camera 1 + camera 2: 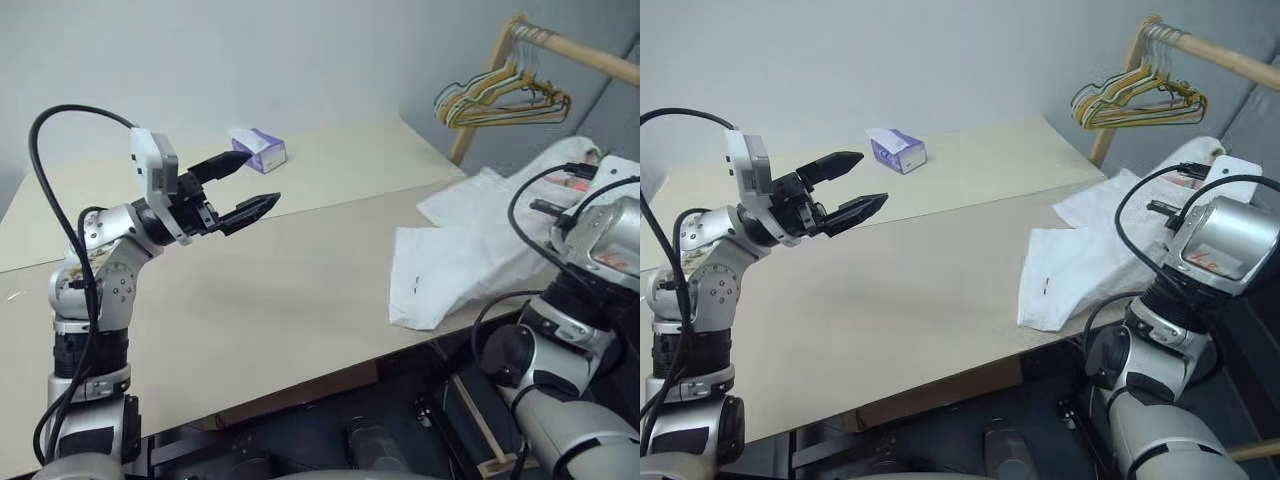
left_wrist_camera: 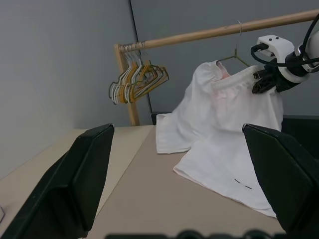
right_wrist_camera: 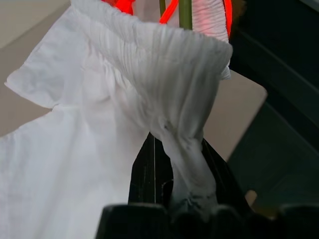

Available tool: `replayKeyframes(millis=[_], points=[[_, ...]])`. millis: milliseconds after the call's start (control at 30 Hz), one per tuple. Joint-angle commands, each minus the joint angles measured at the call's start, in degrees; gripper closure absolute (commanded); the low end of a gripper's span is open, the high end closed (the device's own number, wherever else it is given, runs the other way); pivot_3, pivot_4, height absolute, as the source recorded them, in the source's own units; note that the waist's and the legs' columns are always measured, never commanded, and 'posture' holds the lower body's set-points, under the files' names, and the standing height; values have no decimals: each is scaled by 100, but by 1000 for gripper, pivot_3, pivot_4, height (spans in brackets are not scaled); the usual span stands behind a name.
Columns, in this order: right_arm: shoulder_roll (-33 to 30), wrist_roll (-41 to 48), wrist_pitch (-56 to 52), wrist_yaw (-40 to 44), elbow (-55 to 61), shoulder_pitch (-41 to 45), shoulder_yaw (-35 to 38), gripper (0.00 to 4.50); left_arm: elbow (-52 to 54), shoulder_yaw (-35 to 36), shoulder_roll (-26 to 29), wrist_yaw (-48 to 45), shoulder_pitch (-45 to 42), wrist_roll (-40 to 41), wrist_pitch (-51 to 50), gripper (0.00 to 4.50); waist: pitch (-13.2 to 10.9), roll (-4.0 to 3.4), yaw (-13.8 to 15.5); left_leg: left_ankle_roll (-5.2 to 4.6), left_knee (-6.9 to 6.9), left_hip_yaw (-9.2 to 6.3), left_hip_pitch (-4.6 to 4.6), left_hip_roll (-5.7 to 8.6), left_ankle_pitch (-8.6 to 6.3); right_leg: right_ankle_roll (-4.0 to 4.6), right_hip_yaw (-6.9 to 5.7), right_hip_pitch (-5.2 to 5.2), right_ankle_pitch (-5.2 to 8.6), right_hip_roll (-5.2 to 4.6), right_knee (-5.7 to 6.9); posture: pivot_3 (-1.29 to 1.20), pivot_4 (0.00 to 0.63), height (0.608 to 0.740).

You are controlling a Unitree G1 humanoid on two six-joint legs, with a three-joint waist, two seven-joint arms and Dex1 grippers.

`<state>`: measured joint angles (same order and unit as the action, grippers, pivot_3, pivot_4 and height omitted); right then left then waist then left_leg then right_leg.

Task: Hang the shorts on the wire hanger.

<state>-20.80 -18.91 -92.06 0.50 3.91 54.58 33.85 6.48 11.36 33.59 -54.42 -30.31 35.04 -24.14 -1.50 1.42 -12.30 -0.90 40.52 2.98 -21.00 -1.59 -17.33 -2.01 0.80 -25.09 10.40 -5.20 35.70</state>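
Note:
The white shorts (image 2: 224, 129) are lifted by their gathered waistband at the table's right end, while their hem (image 1: 440, 285) lies on the table. My right gripper (image 2: 263, 82) is shut on the waistband; the right wrist view shows the cloth bunched between its fingers (image 3: 149, 174). The thin wire hanger (image 2: 238, 54) hangs by its hook from the wooden rod, just above the held waistband, and its olive wire (image 3: 185, 12) shows behind the cloth. My left gripper (image 1: 258, 180) is open and holds nothing, raised over the left part of the table and pointing toward the shorts.
A wooden rack rod (image 2: 214, 32) on an upright post carries a bunch of yellow and green hangers (image 1: 500, 100) at the far right. A small purple and white box (image 1: 260, 150) sits at the back of the beige table (image 1: 300, 290).

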Motion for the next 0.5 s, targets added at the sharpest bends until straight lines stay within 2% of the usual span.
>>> replayKeyframes(millis=[33, 233, 300, 500], points=[[-310, 33, 116, -291, -268, 509, 129, 4500, 236, 84, 5, 73, -16, 166, -29, 41, -1, -14, -45, 0, -1, 0, 0, 0, 0, -1, 1, 0, 0, 0, -1, -185, 0, 740], [-791, 281, 861, -542, -1332, 1032, 160, 4500, 449, 86, -28, 200, 110, 264, -36, 41, -8, -29, -151, -1, -39, 2, 41, 2, 0, -2, 7, 40, 1, 3, -31, -182, 0, 740], [-948, 394, 1174, -744, -1829, 1295, 422, 4500, 553, 53, -35, 220, 204, 275, -29, 41, -9, -40, -157, -2, -73, 4, 85, 2, 0, -8, 7, 90, 2, 4, -68, -178, 0, 740], [-1539, 832, 2094, -1406, -3324, 1866, 1059, 4500, 640, -32, -49, 283, 264, 249, -3, 41, -12, -44, -139, -2, -78, 5, 83, 2, 0, -11, 7, 90, 4, 4, -75, -168, 0, 740]])
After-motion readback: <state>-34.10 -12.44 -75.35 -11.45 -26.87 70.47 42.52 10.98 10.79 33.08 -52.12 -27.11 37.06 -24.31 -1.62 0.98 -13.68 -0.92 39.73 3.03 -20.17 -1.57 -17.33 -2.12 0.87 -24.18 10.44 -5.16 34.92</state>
